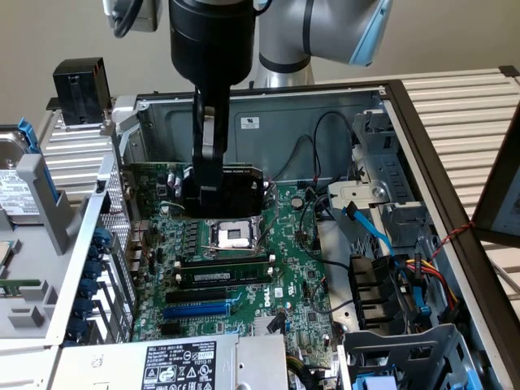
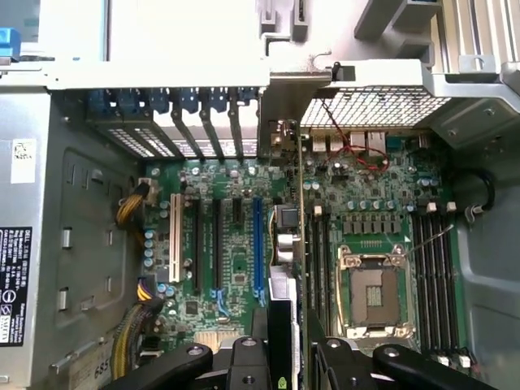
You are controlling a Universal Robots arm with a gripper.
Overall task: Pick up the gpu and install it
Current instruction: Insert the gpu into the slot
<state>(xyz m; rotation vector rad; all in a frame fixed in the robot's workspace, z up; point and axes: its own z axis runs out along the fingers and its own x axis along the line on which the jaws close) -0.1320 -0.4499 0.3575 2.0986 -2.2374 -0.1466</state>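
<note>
Exterior view, count of principal items: one robot arm (image 1: pixel 325 32), one gpu (image 1: pixel 240 185), and one open computer case (image 1: pixel 325 101) lying on a pale slatted worktop (image 1: pixel 459 106).

The fingers (image 1: pixel 201 171) are closed on the gpu, gripping it near its nine o'clock end. The gpu hangs over the motherboard (image 1: pixel 301 268), just at twelve o'clock from the single CPU socket (image 1: pixel 231 236). It is not seated in any slot.

Case contents, counted:
- One motherboard.
- One power supply (image 1: pixel 179 361) with a black label, at six o'clock.
- One grey drive cage (image 1: pixel 382 146), at two o'clock.
- One bundle of coloured cables (image 1: pixel 422 276), at four o'clock.

On the board, one memory stick (image 1: pixel 223 276) sits at six o'clock from the socket. One blue expansion slot (image 1: pixel 199 309) lies further toward six.

Outside the case, one black boxy block (image 1: pixel 81 85) stands at ten o'clock and one hard drive (image 1: pixel 12 191) lies at nine o'clock.

Wrist view: the gpu (image 2: pixel 280 325) appears edge-on between the two fingers, its thin edge running between the blue slot and the CPU socket. One white slot (image 2: pixel 175 236) is also on the board, with black slots between it and the blue one.
</note>
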